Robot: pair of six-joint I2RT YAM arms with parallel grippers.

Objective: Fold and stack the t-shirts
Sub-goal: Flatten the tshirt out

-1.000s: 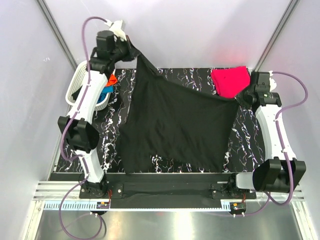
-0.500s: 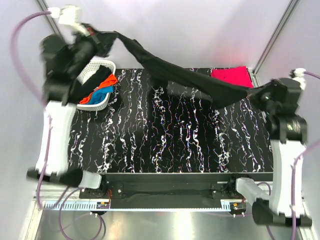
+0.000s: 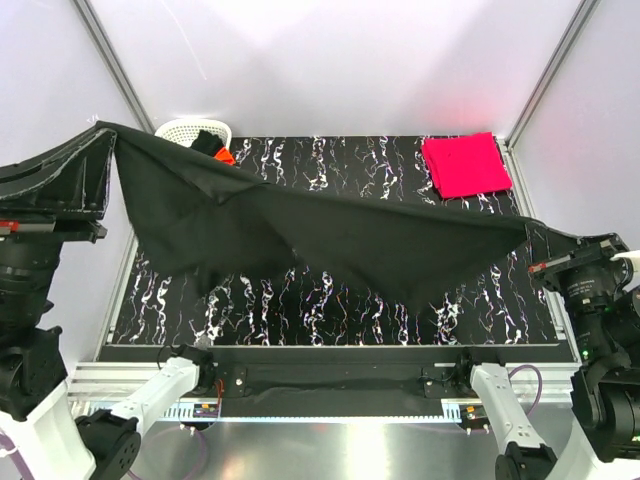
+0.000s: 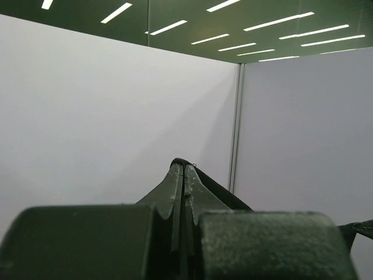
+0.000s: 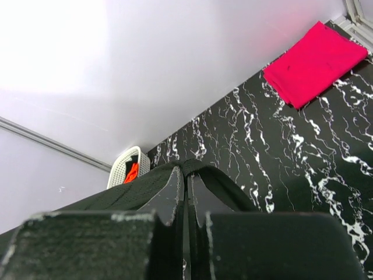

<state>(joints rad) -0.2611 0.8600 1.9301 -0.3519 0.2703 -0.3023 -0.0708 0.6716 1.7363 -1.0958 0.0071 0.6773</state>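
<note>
A large black t-shirt (image 3: 300, 235) hangs stretched in the air above the table, held at both ends. My left gripper (image 3: 100, 130) is raised high at the far left and shut on the shirt's edge (image 4: 184, 164). My right gripper (image 3: 535, 228) is raised at the right and shut on the opposite edge (image 5: 185, 165). A folded pinkish-red t-shirt (image 3: 466, 164) lies flat at the table's back right corner; it also shows in the right wrist view (image 5: 315, 64).
A white lattice basket (image 3: 180, 131) stands at the back left, mostly hidden by the black shirt, with orange cloth (image 3: 222, 156) showing; it also shows in the right wrist view (image 5: 129, 169). The black marbled table (image 3: 330, 300) lies under the shirt. Walls close in on three sides.
Both arms have swung up and towards the camera, lifting the black shirt higher. It went from sagging to hanging taut between the grippers.
</note>
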